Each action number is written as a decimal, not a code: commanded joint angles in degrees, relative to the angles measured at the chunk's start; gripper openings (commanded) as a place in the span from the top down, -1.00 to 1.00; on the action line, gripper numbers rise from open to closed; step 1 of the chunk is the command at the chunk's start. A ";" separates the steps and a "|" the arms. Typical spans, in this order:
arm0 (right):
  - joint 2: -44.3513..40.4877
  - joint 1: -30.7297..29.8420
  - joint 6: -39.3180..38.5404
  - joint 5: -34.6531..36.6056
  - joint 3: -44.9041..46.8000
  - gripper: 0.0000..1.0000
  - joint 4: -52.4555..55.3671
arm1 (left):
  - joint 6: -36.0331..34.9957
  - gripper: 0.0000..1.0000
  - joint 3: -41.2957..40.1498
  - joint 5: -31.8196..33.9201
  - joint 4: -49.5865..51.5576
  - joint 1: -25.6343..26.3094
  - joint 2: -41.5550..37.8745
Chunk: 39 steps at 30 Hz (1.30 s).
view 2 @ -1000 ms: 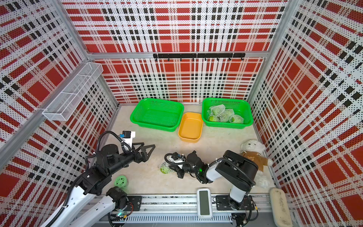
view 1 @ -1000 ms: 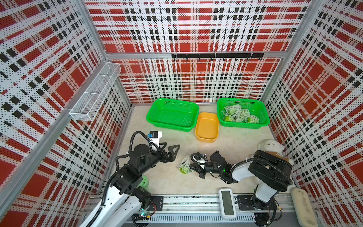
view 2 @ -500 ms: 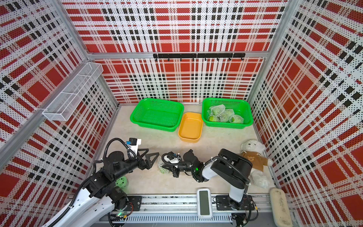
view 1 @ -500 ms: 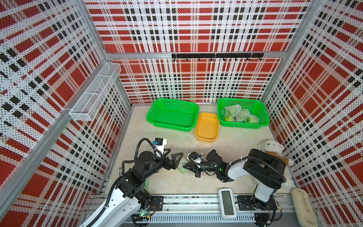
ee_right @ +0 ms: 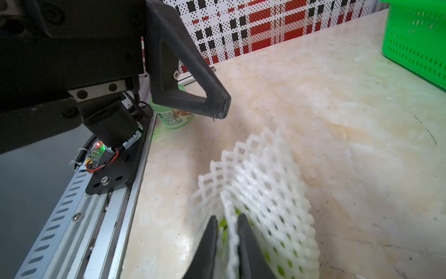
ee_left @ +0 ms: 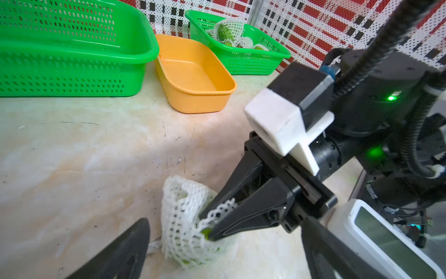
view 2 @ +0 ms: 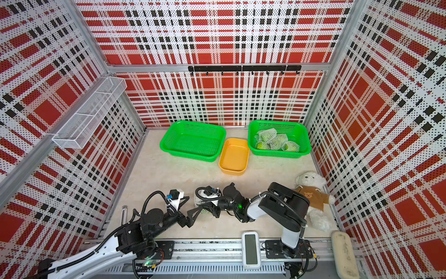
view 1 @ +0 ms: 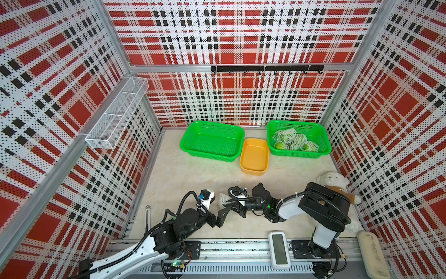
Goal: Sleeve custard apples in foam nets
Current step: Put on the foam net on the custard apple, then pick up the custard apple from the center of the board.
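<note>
One custard apple [ee_left: 206, 233] lies on the table near the front, wrapped in a white foam net [ee_left: 183, 217] [ee_right: 272, 193] [view 1: 223, 198]; only green specks show through the mesh. My right gripper [ee_right: 228, 229] [ee_left: 210, 235] is at the net's loose rim with its jaws slightly apart, so it is open, and one strand of net stands between them. My left gripper [ee_left: 225, 221] [view 1: 218, 205] is wide open, its fingers [ee_left: 125, 251] on either side of the netted fruit without touching it. Several netted custard apples [view 1: 293, 142] lie in the right green basket [view 1: 299, 123].
An empty green basket [view 1: 190, 147] and an orange tray [view 1: 254, 157] stand at the back. A white plush bear [view 1: 333, 180] sits behind my right arm. A small green tub [ee_right: 173, 118] stands by the front rail, and a white handheld device [view 1: 279, 250] lies on it.
My left arm has come down and toward the front until its open jaws flank the netted fruit. My right gripper slid slightly left with the net, and its jaws have parted a little.
</note>
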<state>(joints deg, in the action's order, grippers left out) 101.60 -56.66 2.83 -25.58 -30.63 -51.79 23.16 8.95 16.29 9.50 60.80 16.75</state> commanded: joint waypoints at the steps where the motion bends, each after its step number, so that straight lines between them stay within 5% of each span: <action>1: -0.97 -0.34 -0.90 1.96 -0.51 0.26 0.89 | -0.21 -0.99 -0.10 6.64 -3.26 0.88 -0.76; 9: -2.27 -0.40 0.50 8.25 -0.49 -0.05 0.82 | 0.65 -0.99 -1.06 6.70 -3.46 0.81 0.77; 17: -3.82 2.08 2.76 1.50 -2.43 -0.07 5.56 | 1.72 -0.99 -4.53 8.36 -8.18 1.06 4.12; 22: -5.27 1.26 -1.39 5.45 -3.03 -0.22 11.74 | 1.55 -0.99 -3.56 9.43 -9.50 1.03 7.28; 28: -7.53 0.52 -3.48 9.41 -1.93 -0.73 11.04 | 0.34 -0.99 -3.06 9.41 -9.50 0.00 6.68; 39: -8.50 -0.69 -8.55 6.62 0.79 -0.75 8.30 | 2.33 -0.99 -4.22 4.49 -11.78 -4.51 10.01</action>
<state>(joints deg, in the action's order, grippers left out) 94.72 -57.06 -2.79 -16.91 -30.65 -40.49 24.23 4.54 21.82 -0.36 56.64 24.71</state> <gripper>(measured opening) 0.872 0.994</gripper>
